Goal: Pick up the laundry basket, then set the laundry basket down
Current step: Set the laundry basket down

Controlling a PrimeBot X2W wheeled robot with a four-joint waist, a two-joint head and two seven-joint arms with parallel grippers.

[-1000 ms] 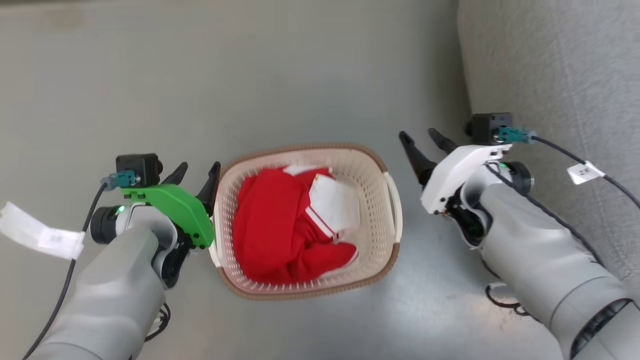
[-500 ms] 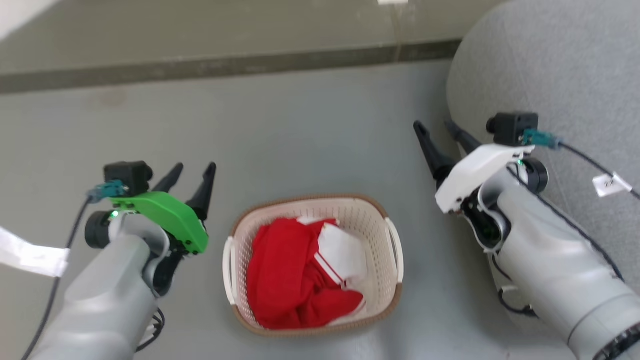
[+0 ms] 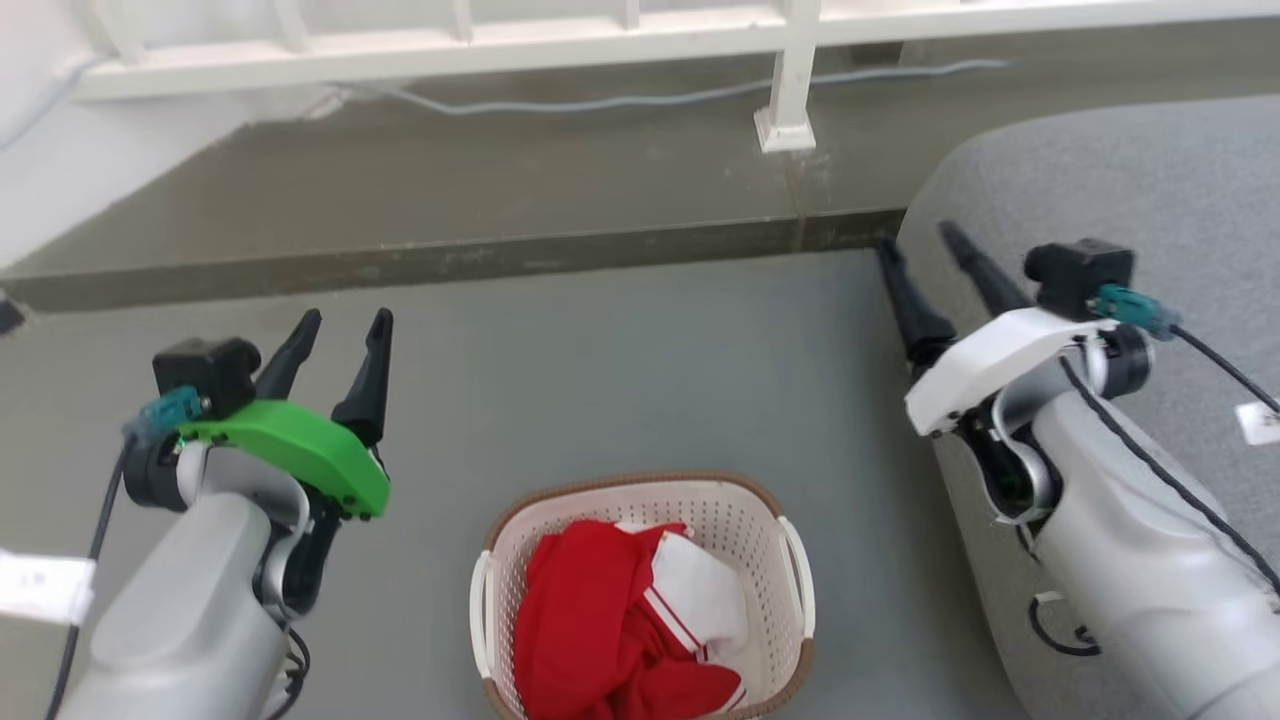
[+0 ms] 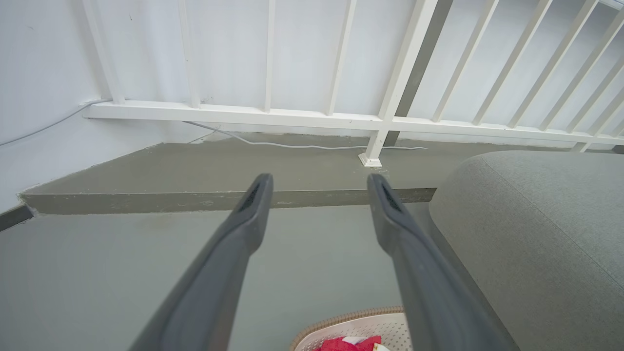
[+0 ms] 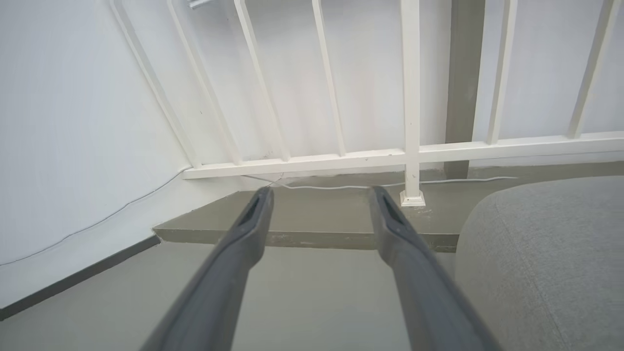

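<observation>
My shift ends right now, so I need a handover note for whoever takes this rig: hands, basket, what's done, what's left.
Left hand: open, empty, clear of the basket on its left.
Right hand: open, empty, by the grey sofa.
Laundry basket: upright on the floor between the arms, red clothing inside, touched by neither hand.
Done: the basket stands on the floor. Whether it was lifted first cannot be told from here.
Left: if not, grasp the side handles, lift, set down.

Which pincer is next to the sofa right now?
The right pincer, the white-covered one: it lies along the edge of the grey sofa. The green-covered left pincer is over the floor, away from it.
</observation>
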